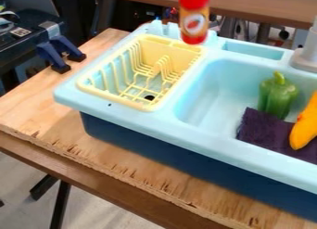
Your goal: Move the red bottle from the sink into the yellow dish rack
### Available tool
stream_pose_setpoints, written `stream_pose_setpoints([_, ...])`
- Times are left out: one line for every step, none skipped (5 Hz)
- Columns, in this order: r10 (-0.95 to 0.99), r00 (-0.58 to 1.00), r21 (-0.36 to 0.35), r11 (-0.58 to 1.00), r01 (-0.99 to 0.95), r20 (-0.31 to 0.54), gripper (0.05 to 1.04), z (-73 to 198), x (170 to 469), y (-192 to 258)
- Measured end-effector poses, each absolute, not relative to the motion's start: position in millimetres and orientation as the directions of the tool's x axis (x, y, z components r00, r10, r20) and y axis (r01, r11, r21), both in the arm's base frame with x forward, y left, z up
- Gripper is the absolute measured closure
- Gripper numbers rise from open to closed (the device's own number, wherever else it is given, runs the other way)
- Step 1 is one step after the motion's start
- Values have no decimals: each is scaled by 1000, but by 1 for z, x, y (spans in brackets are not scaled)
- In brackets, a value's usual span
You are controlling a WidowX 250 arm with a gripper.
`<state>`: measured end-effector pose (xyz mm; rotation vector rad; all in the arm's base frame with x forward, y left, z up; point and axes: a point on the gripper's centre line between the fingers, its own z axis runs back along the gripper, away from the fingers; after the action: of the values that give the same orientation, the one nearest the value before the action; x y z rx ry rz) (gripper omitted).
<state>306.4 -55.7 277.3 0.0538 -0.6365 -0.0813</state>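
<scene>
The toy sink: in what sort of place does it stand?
Probably a lab or workshop: the toy sink stands on a rough wooden tabletop, with dark blue clamps at the tabletop's edge.

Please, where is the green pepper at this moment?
In the camera view, the green pepper is toward the right, inside the blue sink, between the dark cloth and the back wall.

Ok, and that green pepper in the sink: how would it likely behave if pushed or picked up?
The green pepper would probably tip if pushed, since it stands upright. Once over, its rounded sides might let it roll a little. Its shiny surface suggests it could be somewhat slippery.
</scene>
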Motion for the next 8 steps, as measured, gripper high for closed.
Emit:
stream_pose_setpoints([-49,832,110,994,-14,553,754,275,289,-40])
stream_pose_setpoints([16,854,103,991,-81,519,754,264,279,-26])
stream_pose_setpoints([73,878,77,989,-124,474,754,246,271,-17])
stream_pose_setpoints([98,878,12,993,-117,469,754,220,269,-8])
stream_pose_setpoints([100,869,-44,995,-89,484,754,194,272,0])
stream_pose_setpoints([7,882,-19,1000,2,471,757,163,295,-2])
stream_pose_setpoints([-12,852,-34,999,35,523,778,162,306,-1])
stream_pose_setpoints([16,851,-71,997,25,525,742,161,304,2])
